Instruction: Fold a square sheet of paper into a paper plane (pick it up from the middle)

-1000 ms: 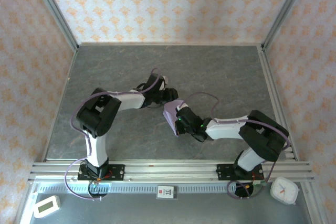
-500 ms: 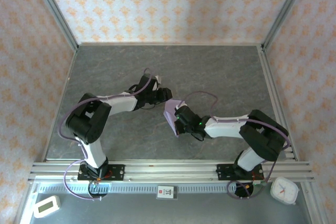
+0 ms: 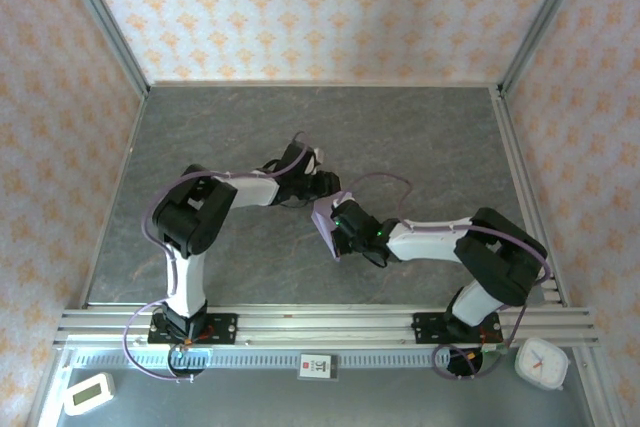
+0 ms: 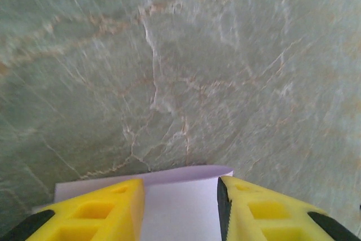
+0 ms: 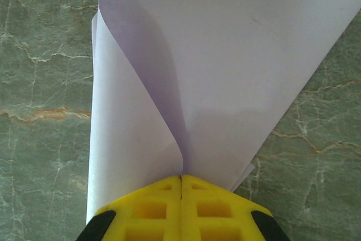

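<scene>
Right gripper (image 5: pixel 181 180): pinched shut on the square sheet of paper (image 5: pixel 225 66), which curls loosely at the centre of the table (image 3: pixel 430 137).
Left gripper (image 4: pixel 180 183): jaws apart astride the sheet's edge, at its 11 o'clock.
Risk: if you close here with the edges misaligned, you will likely set a skewed crease.

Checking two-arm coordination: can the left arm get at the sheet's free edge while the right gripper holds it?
Probably yes. The left gripper is open with an edge of the square sheet of paper between its fingers, nothing blocking; the right gripper is shut on another part.
</scene>
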`<state>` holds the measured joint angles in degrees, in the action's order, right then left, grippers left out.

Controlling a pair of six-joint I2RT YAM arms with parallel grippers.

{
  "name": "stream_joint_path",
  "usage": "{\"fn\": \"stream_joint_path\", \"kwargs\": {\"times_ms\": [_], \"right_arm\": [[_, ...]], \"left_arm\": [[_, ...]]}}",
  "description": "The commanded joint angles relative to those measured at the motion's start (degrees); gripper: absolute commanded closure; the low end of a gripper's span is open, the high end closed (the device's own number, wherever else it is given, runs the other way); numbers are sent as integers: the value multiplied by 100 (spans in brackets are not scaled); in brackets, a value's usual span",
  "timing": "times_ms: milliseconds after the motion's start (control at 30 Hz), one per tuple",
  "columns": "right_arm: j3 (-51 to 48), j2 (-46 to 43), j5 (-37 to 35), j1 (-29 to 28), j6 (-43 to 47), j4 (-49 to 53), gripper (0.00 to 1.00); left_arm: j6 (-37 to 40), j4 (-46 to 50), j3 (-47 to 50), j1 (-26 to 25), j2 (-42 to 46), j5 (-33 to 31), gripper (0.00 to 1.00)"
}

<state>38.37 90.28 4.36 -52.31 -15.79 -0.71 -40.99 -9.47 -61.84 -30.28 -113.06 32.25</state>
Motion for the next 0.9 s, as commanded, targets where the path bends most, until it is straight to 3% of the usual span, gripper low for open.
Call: {"fn": "stream_joint_path", "kwargs": {"times_ms": [0, 867], "right_arm": [[30, 220, 42, 13, 124, 547, 100], [619, 89, -397, 55, 339, 872, 100]], "left_arm": [[24, -148, 230, -57, -83, 57, 60], [-89, -397, 707, -55, -103, -96, 65]]}}
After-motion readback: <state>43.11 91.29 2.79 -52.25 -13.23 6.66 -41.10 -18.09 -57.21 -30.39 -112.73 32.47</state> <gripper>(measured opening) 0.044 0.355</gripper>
